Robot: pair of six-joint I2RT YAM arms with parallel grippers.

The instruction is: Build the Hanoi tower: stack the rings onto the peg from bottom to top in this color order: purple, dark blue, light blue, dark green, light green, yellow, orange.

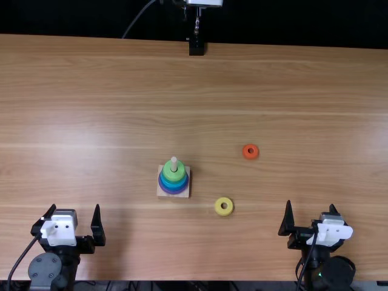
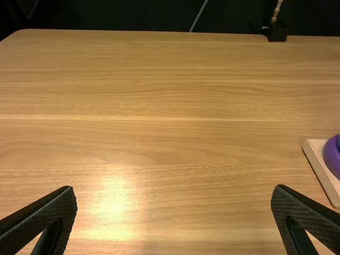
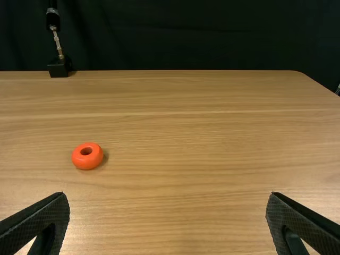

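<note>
Tower (image 1: 174, 174); left tool (image 1: 75, 207), right tool (image 1: 310, 206) splayed

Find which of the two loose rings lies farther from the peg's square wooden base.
The orange ring, set farther across the table; the yellow ring lies closer to the wooden base.

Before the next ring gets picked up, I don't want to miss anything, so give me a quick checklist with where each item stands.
1. Purple ring at the bottom: ok.
2. Dark green ring in its place: cannot tell.
3. Light green ring topping the stack: ok.
4. Peg tip exposed: ok.
5. Yellow ring loose, apart from the orange ring: ok.
6. Left gripper and right gripper open, empty: ok.
</note>
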